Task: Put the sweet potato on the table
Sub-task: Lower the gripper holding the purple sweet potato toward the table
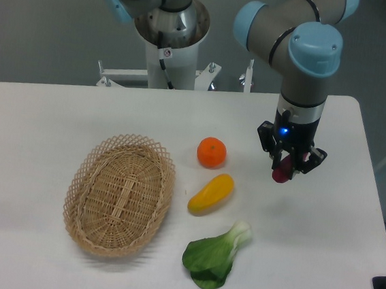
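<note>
Sweet potato (281, 173) is in my grip right now — I have it pinched between my two fingers, and only its dark red-purple bottom end peeks out below them. My gripper (289, 165) points straight down at the table (52, 110), over on the right side of the white top. I cannot tell if the sweet potato is touching the table or hanging just above it; it looks very low. My arm comes in from the top of the picture, with a grey tube and big light-blue round caps at the bends, and the last part of it stands almost straight up and down above my gripper. A small blue light glows on the black part just over my fingers. To the left of my gripper, near but apart, sits a round orange (211, 152). Just below the orange lies a long yellow-orange fruit (211, 193), tilted, with its top end pointing toward my side. Lower down is a leafy green vegetable (213, 257) with a pale stem end. Far over on the left is an oval wicker basket (120, 195) — it is well apart from my gripper. Behind the table stands the white post (170, 43) that my arm grows from.
</note>
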Tool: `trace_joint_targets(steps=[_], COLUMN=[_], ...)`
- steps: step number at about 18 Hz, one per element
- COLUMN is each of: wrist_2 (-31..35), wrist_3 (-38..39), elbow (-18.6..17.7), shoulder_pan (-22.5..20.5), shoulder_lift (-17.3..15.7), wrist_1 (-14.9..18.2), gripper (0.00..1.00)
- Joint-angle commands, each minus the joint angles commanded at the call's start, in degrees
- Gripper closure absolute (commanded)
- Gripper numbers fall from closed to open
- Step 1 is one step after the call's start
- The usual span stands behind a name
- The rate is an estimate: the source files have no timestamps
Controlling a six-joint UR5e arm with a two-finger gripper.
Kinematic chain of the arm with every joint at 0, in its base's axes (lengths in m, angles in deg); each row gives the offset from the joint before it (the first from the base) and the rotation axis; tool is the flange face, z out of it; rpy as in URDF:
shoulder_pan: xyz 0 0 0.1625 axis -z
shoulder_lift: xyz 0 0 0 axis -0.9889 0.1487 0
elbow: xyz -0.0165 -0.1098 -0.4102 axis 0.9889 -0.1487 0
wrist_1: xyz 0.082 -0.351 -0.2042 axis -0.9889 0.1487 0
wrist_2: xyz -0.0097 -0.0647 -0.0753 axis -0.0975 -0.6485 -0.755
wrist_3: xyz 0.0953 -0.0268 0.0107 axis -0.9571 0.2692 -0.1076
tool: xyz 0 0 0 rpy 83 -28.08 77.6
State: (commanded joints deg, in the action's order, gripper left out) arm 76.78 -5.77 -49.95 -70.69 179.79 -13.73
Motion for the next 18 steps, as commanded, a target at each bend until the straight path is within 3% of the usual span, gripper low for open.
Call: trace_joint_targets(steps=[6, 7, 11, 16, 18], wrist_2=[0.0, 0.1, 0.1, 0.2, 0.2], wrist_3=[-0.4, -3.7, -8.3, -12.6, -16.0], elbow=[-2.8, -4.9, -7.6, -11.3, -12.4], shoulder_pan=[-0.4, -0.6, -2.4, -4.3, -6.1], shoulder_lift=[-0.2, -1.0, -1.6, -1.1, -0.1], wrist_1=[-0.2, -0.3, -0.3, -7.3, -8.1], gripper=[0.67, 0.67, 0.67, 0.67, 0.67])
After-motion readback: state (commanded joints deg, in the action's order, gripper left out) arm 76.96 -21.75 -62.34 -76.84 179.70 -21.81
